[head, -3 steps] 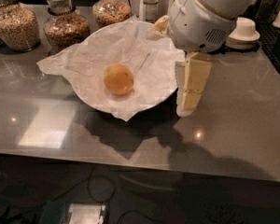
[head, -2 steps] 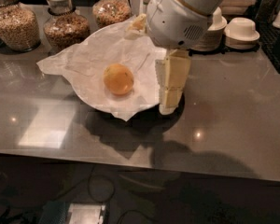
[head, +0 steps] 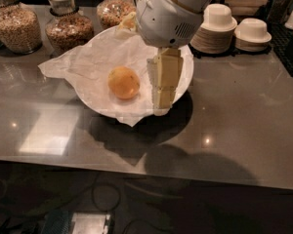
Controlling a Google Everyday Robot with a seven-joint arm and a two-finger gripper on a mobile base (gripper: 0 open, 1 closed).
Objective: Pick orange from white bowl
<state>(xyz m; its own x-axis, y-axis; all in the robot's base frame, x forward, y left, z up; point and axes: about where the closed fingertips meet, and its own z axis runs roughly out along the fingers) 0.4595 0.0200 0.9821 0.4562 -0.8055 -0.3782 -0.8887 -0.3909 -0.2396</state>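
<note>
The orange (head: 123, 82) lies in the middle of the wide white bowl (head: 189, 75), on crinkled white paper (head: 83, 62) that spills over the bowl's left rim. My gripper (head: 163, 100) hangs down from the big white wrist housing (head: 168, 13) over the right part of the bowl. Its tip is just right of the orange, about one fruit-width away and not touching it. The gripper holds nothing that I can see.
Three glass jars of grain and nuts (head: 17, 26) (head: 68, 28) (head: 115, 9) stand behind the bowl at the left. Stacks of small white bowls and plates (head: 217, 26) (head: 253, 30) stand at the back right. The grey counter (head: 244, 116) ends at its front edge below.
The arm has moved left, from beside the bowl's right rim to over the bowl's right part, closer to the orange. The orange and bowl have not moved.
</note>
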